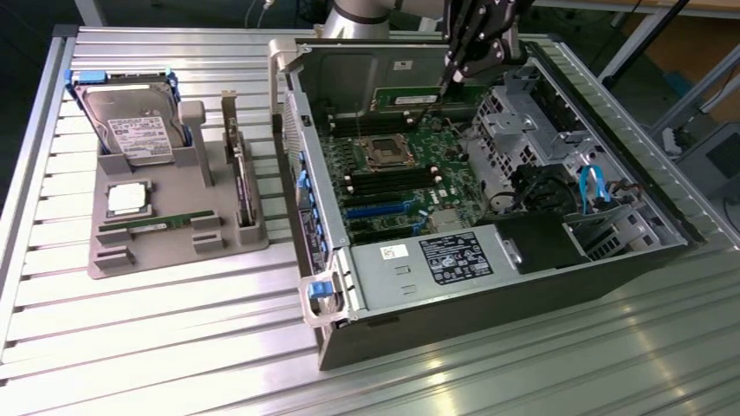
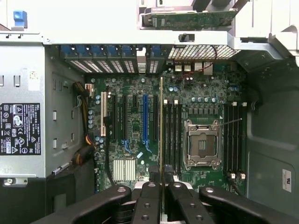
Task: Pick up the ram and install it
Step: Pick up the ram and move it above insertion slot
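A: What are the materials here?
B: An open grey metal computer case (image 1: 359,65) is lying on its side on a ribbed aluminium table (image 1: 173,347). Its green motherboard (image 1: 434,139) is facing up, with a square CPU socket (image 1: 386,153). A grey moulded tray (image 1: 162,251) is sitting at the exterior view's left, carrying a hard drive (image 1: 137,121) and 1 slim green stick (image 1: 156,224).
A: Are the 2 views telling you different things?
B: The exterior view is showing the ram (image 1: 417,98) side-on, a long thin green strip hanging above the board near the case's upright wall. The wrist view is showing the same ram (image 2: 161,130) edge-on, a thin line running alongside the black memory slots (image 2: 173,135) by the socket.
A: And the gripper?
B: The gripper (image 1: 451,82) is pinching the ram. Its black fingers (image 2: 180,203) are pressing on both faces of the stick, nearly together. Whether the ram is touching a slot, I cannot tell
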You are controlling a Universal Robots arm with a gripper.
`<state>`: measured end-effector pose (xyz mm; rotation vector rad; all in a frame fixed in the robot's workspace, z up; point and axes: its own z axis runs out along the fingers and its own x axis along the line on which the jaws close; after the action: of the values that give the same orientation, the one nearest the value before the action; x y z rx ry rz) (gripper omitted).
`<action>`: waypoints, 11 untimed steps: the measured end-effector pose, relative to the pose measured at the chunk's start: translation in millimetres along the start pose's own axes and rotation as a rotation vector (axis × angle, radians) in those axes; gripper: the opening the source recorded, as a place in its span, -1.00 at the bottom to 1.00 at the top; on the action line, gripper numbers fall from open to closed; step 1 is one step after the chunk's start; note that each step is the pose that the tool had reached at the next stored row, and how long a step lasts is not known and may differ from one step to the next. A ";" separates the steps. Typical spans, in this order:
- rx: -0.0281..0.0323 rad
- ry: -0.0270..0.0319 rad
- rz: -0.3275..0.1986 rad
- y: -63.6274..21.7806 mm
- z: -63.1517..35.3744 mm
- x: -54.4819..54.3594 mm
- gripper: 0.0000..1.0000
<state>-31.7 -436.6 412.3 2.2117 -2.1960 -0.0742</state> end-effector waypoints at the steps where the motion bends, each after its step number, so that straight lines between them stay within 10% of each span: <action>1: 0.0000 -0.0001 0.000 -0.1 0.1 -1.1 -0.74; 11: 0.0001 -0.0004 0.006 -0.5 2.2 -19.4 -0.74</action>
<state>-31.5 -417.1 410.4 2.2051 -2.2030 -0.0744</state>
